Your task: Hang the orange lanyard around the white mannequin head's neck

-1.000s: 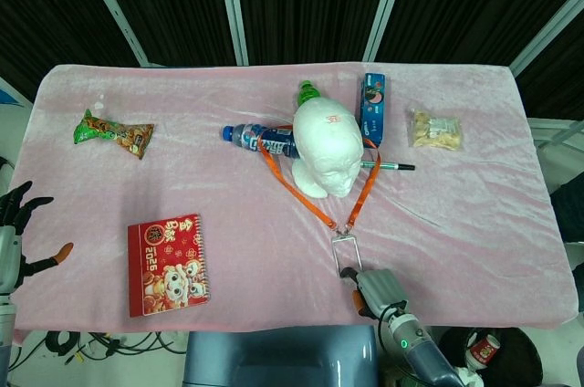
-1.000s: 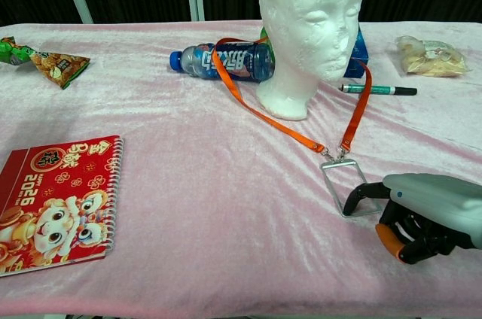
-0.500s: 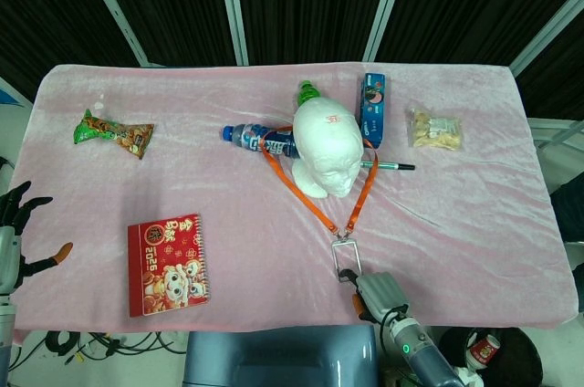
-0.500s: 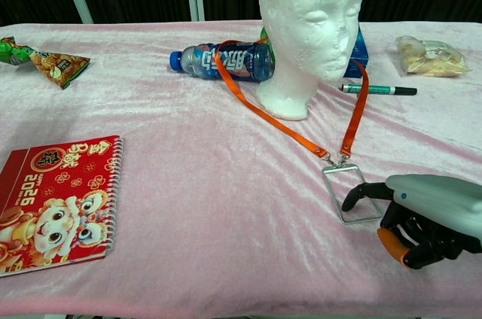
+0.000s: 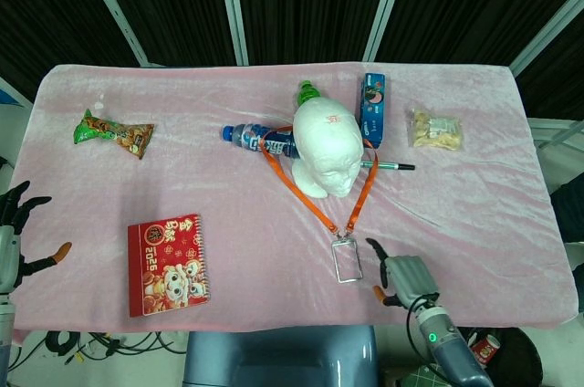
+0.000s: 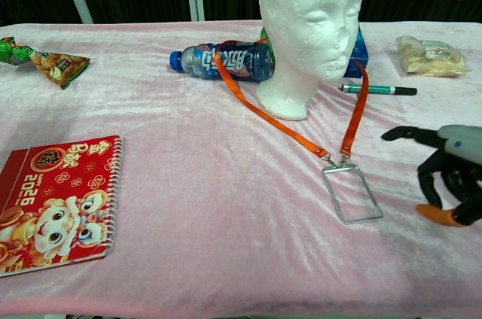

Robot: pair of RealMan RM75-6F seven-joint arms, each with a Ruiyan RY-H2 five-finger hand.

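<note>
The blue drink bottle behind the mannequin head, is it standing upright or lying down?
Lying down. The blue drink bottle rests on its side on the pink cloth, cap pointing to the picture's left.

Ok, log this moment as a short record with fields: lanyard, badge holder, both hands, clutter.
lanyard: orange lanyard looped around the white mannequin head at the neck, straps trailing forward on the pink cloth
badge holder: clear badge holder flat on the cloth, not held
right hand: right hand beside the holder, apart from it, fingers spread
left hand: left hand at the table's left edge, holding nothing
clutter: water bottle, red 2026 calendar, pen
</note>
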